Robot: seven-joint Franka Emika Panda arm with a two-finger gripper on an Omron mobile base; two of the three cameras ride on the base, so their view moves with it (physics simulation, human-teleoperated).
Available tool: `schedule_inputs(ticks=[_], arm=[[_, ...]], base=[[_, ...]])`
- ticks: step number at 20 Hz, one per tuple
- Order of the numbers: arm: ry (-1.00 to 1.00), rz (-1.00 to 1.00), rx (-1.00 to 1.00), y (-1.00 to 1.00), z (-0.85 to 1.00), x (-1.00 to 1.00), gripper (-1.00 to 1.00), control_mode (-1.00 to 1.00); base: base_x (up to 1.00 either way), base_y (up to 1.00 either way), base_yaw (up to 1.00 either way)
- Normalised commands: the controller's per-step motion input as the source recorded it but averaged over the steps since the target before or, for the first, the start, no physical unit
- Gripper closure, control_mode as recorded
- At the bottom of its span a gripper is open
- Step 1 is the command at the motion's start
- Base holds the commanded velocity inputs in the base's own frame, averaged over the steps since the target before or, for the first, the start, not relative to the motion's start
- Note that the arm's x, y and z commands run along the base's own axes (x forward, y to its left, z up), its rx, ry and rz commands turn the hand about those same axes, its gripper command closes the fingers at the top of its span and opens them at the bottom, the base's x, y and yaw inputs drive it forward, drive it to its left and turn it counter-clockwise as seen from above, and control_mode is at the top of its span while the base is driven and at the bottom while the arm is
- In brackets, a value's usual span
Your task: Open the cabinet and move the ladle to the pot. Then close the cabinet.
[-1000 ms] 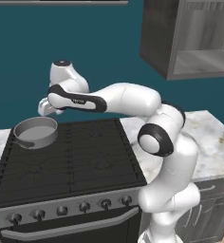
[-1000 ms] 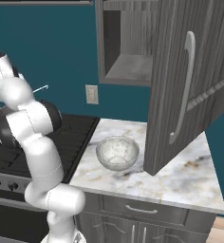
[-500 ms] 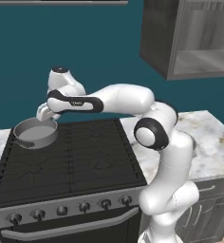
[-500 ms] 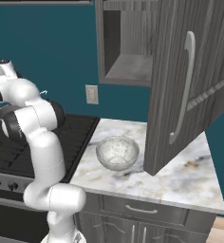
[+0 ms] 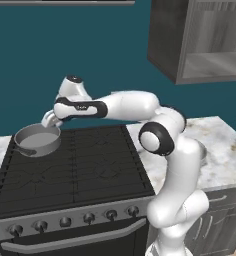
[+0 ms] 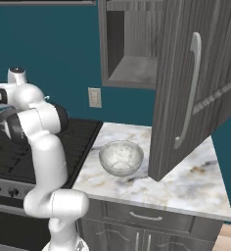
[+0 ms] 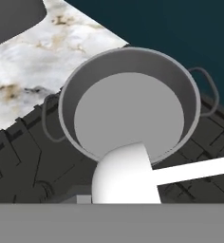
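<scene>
While arm stretches over pot (image 5: 37, 139), end effector (image 5: 49, 120) clamps ladle (image 7: 128, 174) at rim.

Place: a kitchen
Signs: black gas stove (image 5: 75, 170) with knobs, marble counter (image 6: 186, 188), wall cabinet (image 6: 186, 73)

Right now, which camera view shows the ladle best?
The hand view: the ladle is close, its white bowl over the near rim of the pot, handle running right. The left base view shows the gripper beside the pot, the ladle too small to make out.
</scene>
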Motion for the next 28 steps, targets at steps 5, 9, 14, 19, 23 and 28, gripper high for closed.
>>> schedule_inputs(ticks=[5, 9, 14, 19, 23, 28], arm=[[0.00, 0.00, 0.01, 0.30, -0.19, 0.25, 1.00, -1.00], [0.00, 0.00, 0.00, 0.46, -0.10, 0.13, 1.00, -1.00], [0.00, 0.00, 0.00, 0.30, -0.06, 0.11, 1.00, -1.00], [0.00, -0.02, 0.00, 0.02, -0.20, 0.10, 1.00, -1.00], [0.00, -0.02, 0.00, 0.00, -0.18, 0.17, 1.00, -1.00], [0.00, -0.01, 0.00, 0.09, -0.18, 0.24, 1.00, -1.00]], base=[[0.00, 0.00, 0.00], [0.00, 0.00, 0.00], [0.00, 0.00, 0.00], [0.00, 0.00, 0.00], [0.00, 0.00, 0.00], [0.00, 0.00, 0.00]])
